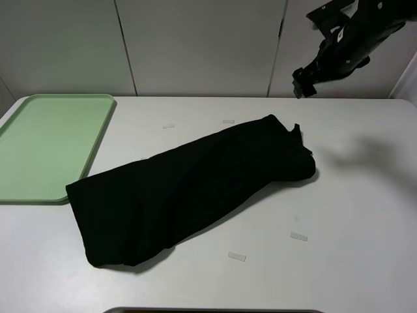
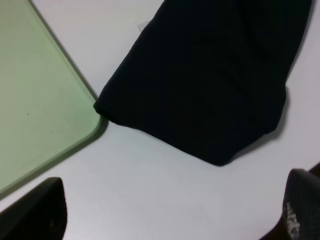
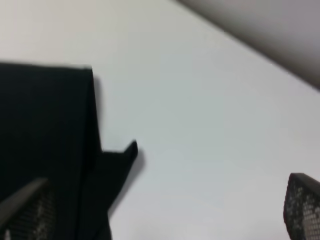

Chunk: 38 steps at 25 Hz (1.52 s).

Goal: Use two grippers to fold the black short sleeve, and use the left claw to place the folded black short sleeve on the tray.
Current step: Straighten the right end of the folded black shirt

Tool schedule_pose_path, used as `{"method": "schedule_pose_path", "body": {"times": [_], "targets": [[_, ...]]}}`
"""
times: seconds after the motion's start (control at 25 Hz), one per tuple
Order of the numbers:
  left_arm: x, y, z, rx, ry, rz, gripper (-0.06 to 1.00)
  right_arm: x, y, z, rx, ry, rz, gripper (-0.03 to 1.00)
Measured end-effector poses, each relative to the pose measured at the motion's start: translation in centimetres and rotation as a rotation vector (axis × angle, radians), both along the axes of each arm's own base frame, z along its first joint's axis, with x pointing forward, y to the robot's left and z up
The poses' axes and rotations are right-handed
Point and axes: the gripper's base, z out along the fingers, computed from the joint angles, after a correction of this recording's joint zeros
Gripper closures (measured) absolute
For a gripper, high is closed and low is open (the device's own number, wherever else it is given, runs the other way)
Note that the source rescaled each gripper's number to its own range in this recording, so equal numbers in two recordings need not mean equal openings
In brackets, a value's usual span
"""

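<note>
Black short sleeve (image 1: 195, 189) lies folded long on the counter (image 1: 365, 222); left pincer (image 2: 175, 210) and right pincer (image 3: 165, 205) gape empty. Pinch one layer only and the fold could spill open.

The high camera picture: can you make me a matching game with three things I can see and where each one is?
Things:
1. black short sleeve
2. tray
3. right end effector

Places:
A. up in the air, above the far right side
B. at the left edge of the table
C. lying slantwise across the middle of the table

Pairs: 1-C, 2-B, 3-A
</note>
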Motion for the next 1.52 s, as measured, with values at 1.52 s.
{"method": "schedule_pose_path", "body": {"times": [1.52], "targets": [[0.0, 0.0, 0.0, -0.001, -0.002, 0.000, 0.10, 4.6, -3.1, -13.6, 0.265, 0.436, 0.152, -0.03]]}}
